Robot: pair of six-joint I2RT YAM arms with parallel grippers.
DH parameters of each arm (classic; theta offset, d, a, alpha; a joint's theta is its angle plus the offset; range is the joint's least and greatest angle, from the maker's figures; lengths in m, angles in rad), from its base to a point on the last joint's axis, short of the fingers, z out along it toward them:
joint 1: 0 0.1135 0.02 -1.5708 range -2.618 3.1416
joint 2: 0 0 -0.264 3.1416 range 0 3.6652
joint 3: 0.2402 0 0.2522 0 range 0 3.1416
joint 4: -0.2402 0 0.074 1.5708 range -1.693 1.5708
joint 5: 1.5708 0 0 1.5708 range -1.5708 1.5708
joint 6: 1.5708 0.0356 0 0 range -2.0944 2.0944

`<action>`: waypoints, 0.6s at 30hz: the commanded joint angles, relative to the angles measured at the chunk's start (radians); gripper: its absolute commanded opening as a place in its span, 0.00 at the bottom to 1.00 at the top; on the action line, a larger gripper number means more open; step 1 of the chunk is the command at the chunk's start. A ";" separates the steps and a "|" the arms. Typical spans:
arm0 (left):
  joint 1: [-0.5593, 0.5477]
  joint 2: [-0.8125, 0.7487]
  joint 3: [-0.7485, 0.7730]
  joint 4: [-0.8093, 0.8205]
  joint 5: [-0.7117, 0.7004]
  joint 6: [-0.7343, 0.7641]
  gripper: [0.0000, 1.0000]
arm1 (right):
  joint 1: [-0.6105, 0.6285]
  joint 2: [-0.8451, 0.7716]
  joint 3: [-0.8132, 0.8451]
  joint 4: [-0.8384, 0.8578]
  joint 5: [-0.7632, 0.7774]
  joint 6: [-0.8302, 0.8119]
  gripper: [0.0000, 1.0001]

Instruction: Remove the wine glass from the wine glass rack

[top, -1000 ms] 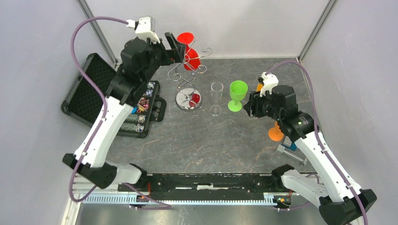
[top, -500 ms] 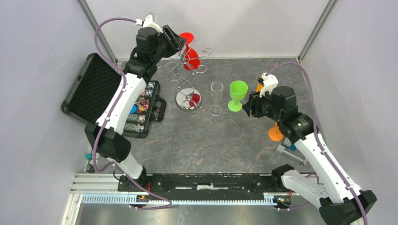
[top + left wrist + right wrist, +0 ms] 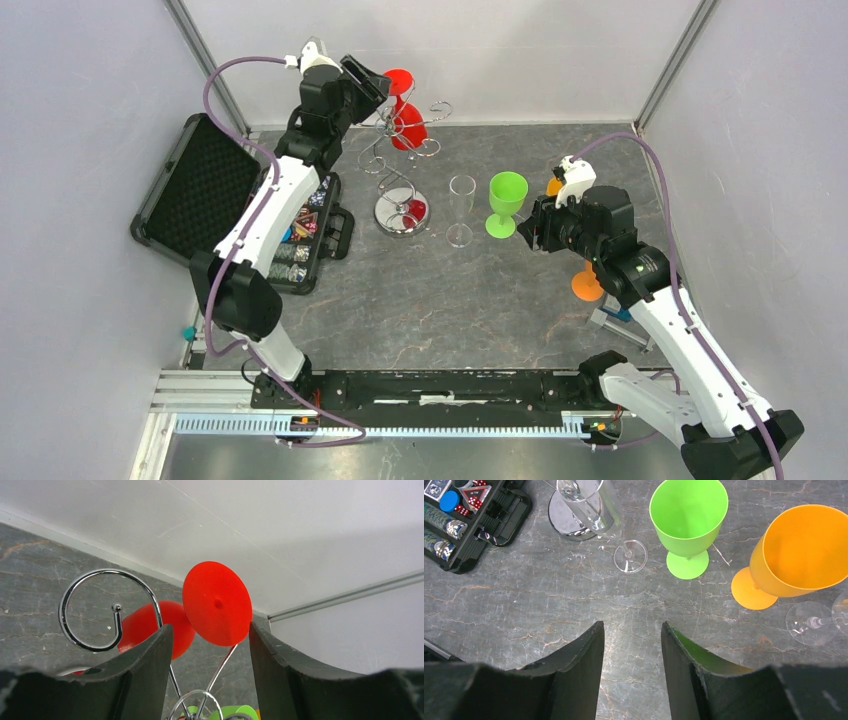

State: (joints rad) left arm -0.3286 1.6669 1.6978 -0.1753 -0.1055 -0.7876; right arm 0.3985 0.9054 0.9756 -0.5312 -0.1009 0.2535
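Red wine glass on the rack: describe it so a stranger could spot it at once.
On the far side of the table stands the chrome wine glass rack. High on it hangs the red wine glass, foot up; the green goblet and clear glass stand upright on the table.

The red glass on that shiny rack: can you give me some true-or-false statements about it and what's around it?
The red wine glass hangs upside down on the wine glass rack. True.
The left fingers are clamped on it. False: they stand open, one on each side of its foot.
The green glass lies on its side. False: it stands upright.
The right fingers hold nothing. True.
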 commanded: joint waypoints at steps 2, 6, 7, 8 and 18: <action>0.000 0.048 0.061 0.015 -0.060 -0.095 0.63 | 0.000 -0.008 -0.002 0.034 0.015 0.019 0.51; -0.001 0.082 0.109 -0.019 -0.056 -0.104 0.61 | 0.000 -0.010 -0.004 0.033 0.017 0.015 0.50; -0.001 0.088 0.111 -0.018 -0.056 -0.109 0.59 | 0.000 -0.010 -0.005 0.032 0.019 0.014 0.50; 0.000 0.092 0.113 -0.019 -0.053 -0.114 0.58 | 0.000 -0.011 -0.006 0.034 0.020 0.015 0.50; 0.013 0.132 0.081 0.101 0.076 -0.271 0.28 | 0.000 -0.029 -0.029 0.080 -0.035 0.042 0.44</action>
State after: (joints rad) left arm -0.3267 1.7798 1.7721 -0.1680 -0.0963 -0.9501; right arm 0.3985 0.9031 0.9649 -0.5259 -0.0978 0.2657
